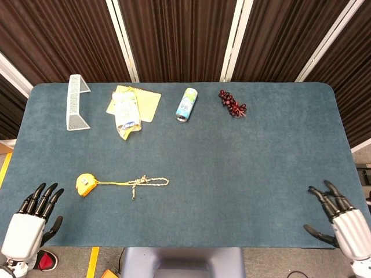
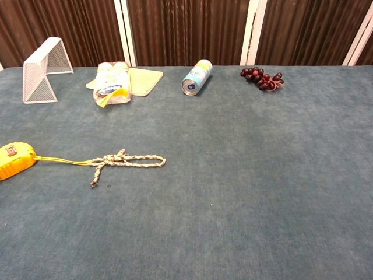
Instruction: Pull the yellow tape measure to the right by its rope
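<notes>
The yellow tape measure [image 1: 85,184] [image 2: 14,160] lies on the blue table at the left. Its rope [image 1: 142,182] [image 2: 125,160] runs to the right from it, knotted and ending in a loop. My left hand [image 1: 32,215] hovers at the table's front left corner, fingers spread, holding nothing, left and nearer than the tape measure. At the front right corner my right hand [image 1: 339,217] is also empty with fingers apart, far from the rope. Neither hand shows in the chest view.
Along the far edge stand a small white wire goal [image 1: 75,104], a yellow pad with a plastic packet [image 1: 127,110], a lying can [image 1: 186,104] and a bunch of dark red grapes [image 1: 232,104]. The table's front edge [image 1: 185,246] runs between my hands.
</notes>
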Action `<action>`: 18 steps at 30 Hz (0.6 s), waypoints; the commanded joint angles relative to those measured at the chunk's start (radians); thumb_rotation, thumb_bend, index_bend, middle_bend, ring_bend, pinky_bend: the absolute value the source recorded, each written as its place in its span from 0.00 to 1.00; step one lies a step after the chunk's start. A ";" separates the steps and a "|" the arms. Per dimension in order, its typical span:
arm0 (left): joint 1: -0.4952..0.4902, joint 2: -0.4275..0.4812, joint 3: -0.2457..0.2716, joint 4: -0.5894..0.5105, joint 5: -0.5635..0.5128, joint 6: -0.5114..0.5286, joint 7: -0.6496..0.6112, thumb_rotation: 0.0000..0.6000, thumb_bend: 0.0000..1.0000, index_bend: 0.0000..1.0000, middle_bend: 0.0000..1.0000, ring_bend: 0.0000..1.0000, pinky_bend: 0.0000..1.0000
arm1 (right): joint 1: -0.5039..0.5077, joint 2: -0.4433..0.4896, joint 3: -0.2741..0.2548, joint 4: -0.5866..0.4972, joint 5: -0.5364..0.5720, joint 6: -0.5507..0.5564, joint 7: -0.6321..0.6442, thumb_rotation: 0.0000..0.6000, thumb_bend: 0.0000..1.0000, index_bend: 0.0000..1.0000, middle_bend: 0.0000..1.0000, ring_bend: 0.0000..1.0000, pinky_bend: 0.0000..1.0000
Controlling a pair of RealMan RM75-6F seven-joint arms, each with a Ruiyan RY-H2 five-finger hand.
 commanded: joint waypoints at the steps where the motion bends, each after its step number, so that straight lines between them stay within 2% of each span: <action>1: 0.000 0.003 0.001 0.000 -0.001 0.000 -0.008 1.00 0.37 0.13 0.10 0.07 0.26 | 0.051 0.003 -0.025 -0.015 -0.092 -0.023 0.001 1.00 0.06 0.35 0.81 0.63 0.94; 5: -0.001 0.008 -0.001 -0.001 -0.002 0.001 -0.017 1.00 0.37 0.13 0.10 0.07 0.27 | 0.127 0.088 -0.061 -0.157 -0.133 -0.178 -0.049 1.00 0.06 0.35 0.90 0.72 1.00; 10: 0.001 0.015 -0.003 -0.004 -0.005 0.009 -0.032 1.00 0.37 0.13 0.10 0.07 0.27 | 0.225 0.135 -0.047 -0.321 -0.128 -0.367 -0.153 1.00 0.09 0.38 0.95 0.77 1.00; 15: 0.001 0.021 -0.007 -0.004 -0.014 0.012 -0.051 1.00 0.37 0.13 0.10 0.07 0.27 | 0.302 0.137 -0.025 -0.431 -0.103 -0.492 -0.195 1.00 0.33 0.45 0.98 0.80 1.00; 18: 0.001 0.025 -0.007 -0.006 -0.015 0.013 -0.058 1.00 0.37 0.13 0.10 0.07 0.27 | 0.341 0.130 -0.009 -0.490 -0.068 -0.570 -0.236 1.00 0.40 0.48 0.99 0.81 1.00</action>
